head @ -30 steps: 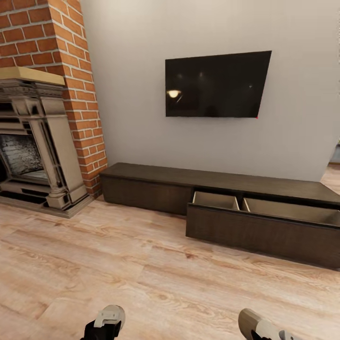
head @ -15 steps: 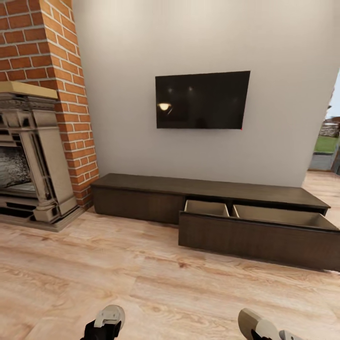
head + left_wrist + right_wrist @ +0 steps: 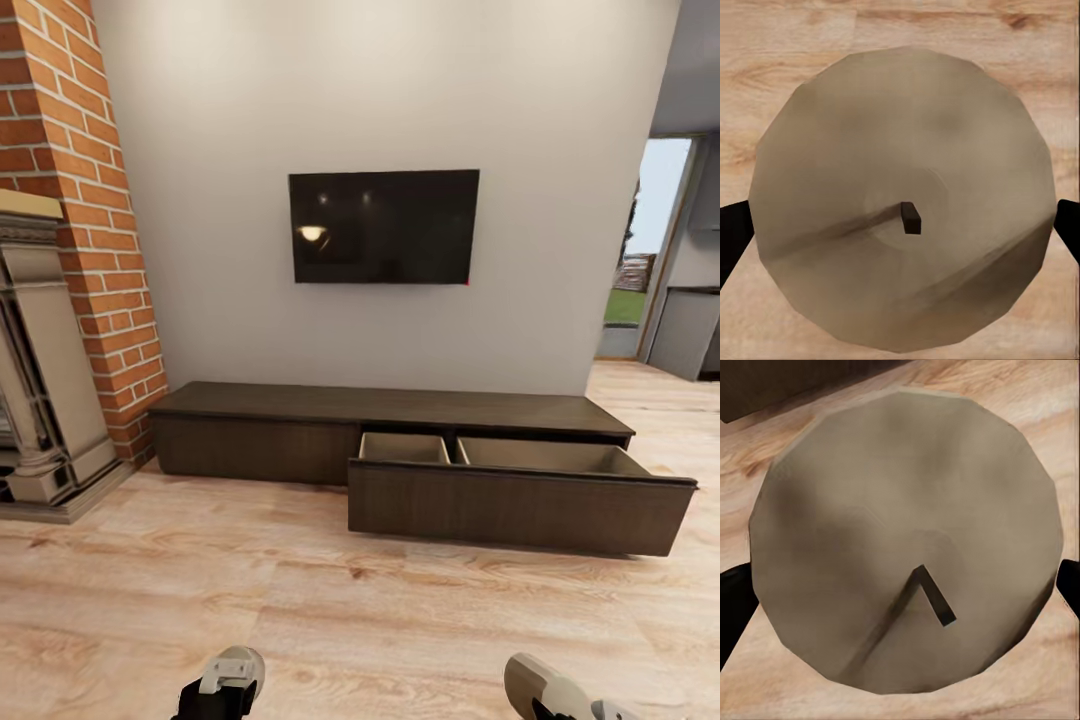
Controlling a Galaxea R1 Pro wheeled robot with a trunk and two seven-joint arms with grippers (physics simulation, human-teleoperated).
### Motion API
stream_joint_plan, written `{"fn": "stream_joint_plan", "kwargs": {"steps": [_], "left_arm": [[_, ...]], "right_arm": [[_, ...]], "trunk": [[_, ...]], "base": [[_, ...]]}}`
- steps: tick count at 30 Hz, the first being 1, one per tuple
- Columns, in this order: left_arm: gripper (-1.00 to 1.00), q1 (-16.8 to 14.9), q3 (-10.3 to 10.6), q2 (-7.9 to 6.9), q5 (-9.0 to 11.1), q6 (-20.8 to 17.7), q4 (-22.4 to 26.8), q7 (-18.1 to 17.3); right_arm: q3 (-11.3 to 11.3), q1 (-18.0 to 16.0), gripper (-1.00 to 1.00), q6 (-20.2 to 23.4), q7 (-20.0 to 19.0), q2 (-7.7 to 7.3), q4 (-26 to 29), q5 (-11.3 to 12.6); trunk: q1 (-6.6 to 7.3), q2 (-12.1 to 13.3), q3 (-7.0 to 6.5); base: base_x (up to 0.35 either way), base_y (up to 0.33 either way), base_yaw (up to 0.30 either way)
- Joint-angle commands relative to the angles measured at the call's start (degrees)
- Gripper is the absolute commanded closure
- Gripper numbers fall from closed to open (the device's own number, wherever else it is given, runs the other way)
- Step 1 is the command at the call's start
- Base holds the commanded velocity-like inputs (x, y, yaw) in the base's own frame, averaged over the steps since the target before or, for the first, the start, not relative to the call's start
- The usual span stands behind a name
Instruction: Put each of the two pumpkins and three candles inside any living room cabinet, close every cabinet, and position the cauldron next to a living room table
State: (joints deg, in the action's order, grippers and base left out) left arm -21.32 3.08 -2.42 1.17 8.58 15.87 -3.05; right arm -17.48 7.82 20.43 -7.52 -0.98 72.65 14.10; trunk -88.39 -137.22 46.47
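Each arm carries a candle. In the left wrist view a squat pale candle (image 3: 901, 199) with a short dark wick sits between two dark fingers (image 3: 733, 244), which press against its sides; the left pincer is closed on it to about the candle's width. The right wrist view shows the same arrangement: a second candle (image 3: 907, 547), its wick leaning, clamped between the dark fingers (image 3: 733, 607) at either side. I judge both are held this way for carrying to the cabinet.

The cabinet (image 3: 300, 425) lies ahead, long and low against the far wall below a dark television (image 3: 383, 227). Its right-hand drawer (image 3: 520, 505) stands pulled out, with two pale compartments facing up and nothing visible inside, probably left open to receive the candles. The left drawer front is shut.

In the head view both arms are cut off at the near edge, so their grip cannot be read there. The drawer front hides the near part of the drawer floor. A brick fireplace (image 3: 60, 330) stands at the left, partly cropped. A doorway opens at the far right.
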Motion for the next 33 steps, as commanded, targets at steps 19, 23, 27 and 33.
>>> {"fn": "stream_joint_plan", "kwargs": {"steps": [19,23,27,33], "left_arm": [[1.0,0.0,0.3,-0.04,0.1,0.2,-0.1,0.2],[1.0,0.0,0.3,-0.04,0.1,0.2,-0.1,0.2],[1.0,0.0,0.3,-0.04,0.1,0.2,-0.1,0.2],[1.0,0.0,0.3,-0.04,0.1,0.2,-0.1,0.2]], "right_arm": [[-0.1,0.0,1.0,0.3,-0.3,0.01,0.0,0.3],[-0.1,0.0,1.0,0.3,-0.3,0.0,0.0,0.3],[-0.1,0.0,1.0,0.3,-0.3,0.0,0.0,0.3],[-0.1,0.0,1.0,0.3,-0.3,0.01,0.0,0.2]], "trunk": [[4.19,7.6,-4.42],[5.07,9.2,-5.37],[5.94,10.8,-6.32],[7.26,13.2,-7.75]], "base": [[0.0,0.0,-0.239],[0.0,0.0,-0.237],[0.0,0.0,-0.236],[0.0,0.0,-0.235]]}}
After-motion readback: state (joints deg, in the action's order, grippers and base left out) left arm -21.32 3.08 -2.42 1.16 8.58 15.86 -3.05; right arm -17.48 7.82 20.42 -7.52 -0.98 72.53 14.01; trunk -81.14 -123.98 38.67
